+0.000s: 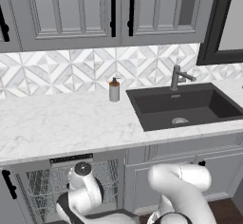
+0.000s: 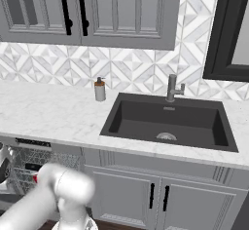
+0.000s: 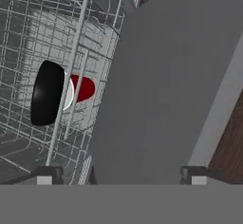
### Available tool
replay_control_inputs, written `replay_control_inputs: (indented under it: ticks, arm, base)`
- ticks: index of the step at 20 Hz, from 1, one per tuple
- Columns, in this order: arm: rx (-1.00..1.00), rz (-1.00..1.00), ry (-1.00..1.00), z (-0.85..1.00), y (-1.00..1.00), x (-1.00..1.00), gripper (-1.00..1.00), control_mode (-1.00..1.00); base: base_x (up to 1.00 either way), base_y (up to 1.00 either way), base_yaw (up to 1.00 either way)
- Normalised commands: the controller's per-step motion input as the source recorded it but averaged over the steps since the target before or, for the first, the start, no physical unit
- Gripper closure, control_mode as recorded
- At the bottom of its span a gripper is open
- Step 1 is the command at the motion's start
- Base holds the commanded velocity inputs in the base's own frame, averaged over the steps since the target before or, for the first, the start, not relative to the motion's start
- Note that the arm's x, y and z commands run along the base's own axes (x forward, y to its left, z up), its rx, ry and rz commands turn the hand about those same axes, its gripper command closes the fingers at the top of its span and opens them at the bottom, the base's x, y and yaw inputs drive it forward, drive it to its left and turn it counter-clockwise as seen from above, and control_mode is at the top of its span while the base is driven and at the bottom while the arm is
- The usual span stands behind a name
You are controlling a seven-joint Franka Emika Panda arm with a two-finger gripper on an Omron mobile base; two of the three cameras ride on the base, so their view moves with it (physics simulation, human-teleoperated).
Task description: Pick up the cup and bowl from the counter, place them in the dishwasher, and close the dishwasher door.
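In the hand view the black bowl [image 3: 47, 92] stands on edge inside the dishwasher's grey wire rack [image 3: 28, 38]. The red cup [image 3: 84, 88] lies right behind it, white rim against the bowl. My gripper [image 3: 119, 176] is open and holds nothing, its fingertips [image 3: 45, 175] wide apart above the lowered dishwasher door [image 3: 161, 85], a flat grey panel to the right of the rack. In the left base view the dishwasher [image 1: 52, 180] stands open under the counter [image 1: 57, 123], with my arm reaching down in front of it. A red bit of the cup [image 2: 35, 179] shows in the rack in the right base view.
A grey soap dispenser [image 1: 114, 90] stands by the backsplash, left of the dark sink [image 1: 185, 107] and its faucet [image 1: 178, 77]. Grey cabinet doors [image 2: 155, 195] sit under the sink, to the dishwasher's right. Dark wood floor [image 3: 232, 137] borders the door.
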Motion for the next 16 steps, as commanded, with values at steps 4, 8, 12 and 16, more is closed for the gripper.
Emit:
replay_control_inputs:
  ticks: [4,8,12,16]
  arm:
    - [0.0,0.31,0.26,0.81,0.0,-1.0,-1.0,-1.0]
    - [-0.08,0.45,0.22,0.61,0.0,-1.0,-1.0,-1.0]
    - [-0.31,0.52,0.07,0.42,0.0,-1.0,-1.0,-1.0]
    - [-0.41,0.54,0.0,0.02,0.01,-0.96,-1.0,-1.0]
  base:
    - [0.0,0.0,0.0]
    - [0.0,0.0,0.0]
    - [0.0,0.0,0.0]
    - [0.0,0.0,0.0]
